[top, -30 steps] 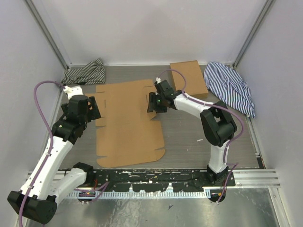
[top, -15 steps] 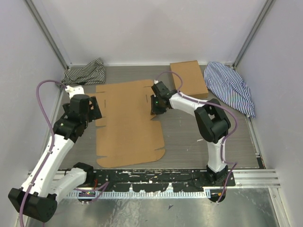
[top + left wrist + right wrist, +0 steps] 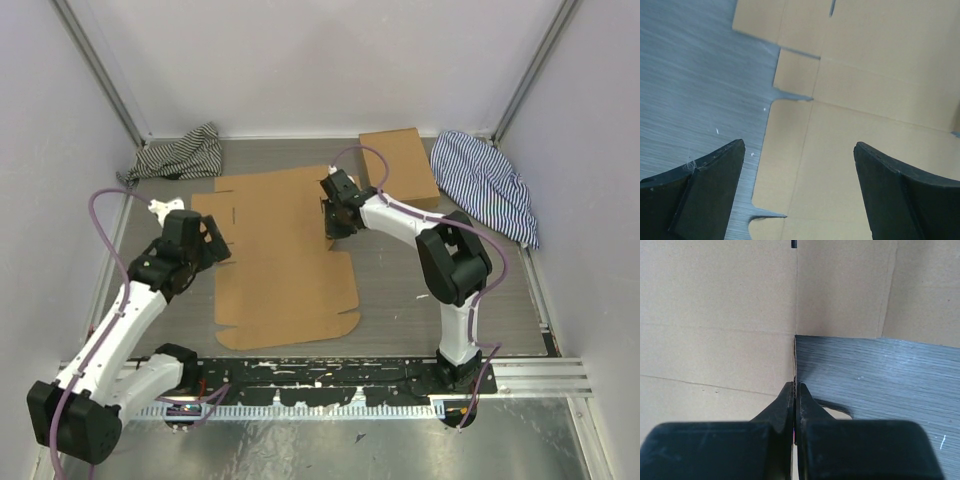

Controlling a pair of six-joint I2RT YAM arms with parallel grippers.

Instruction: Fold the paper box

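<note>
Flat paper box (image 3: 285, 265) lies mid-worktop (image 3: 400, 285), its near end now swung slightly rightward. On its right edge the right gripper (image 3: 795, 386) is clamped tight at a notch. Over the left flaps the left gripper (image 3: 799, 150) has moved in, jaws wide apart.

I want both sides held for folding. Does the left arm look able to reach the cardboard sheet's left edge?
Probably yes: the left hand hangs open just above the left edge of the cardboard sheet, with nothing between them.
</note>
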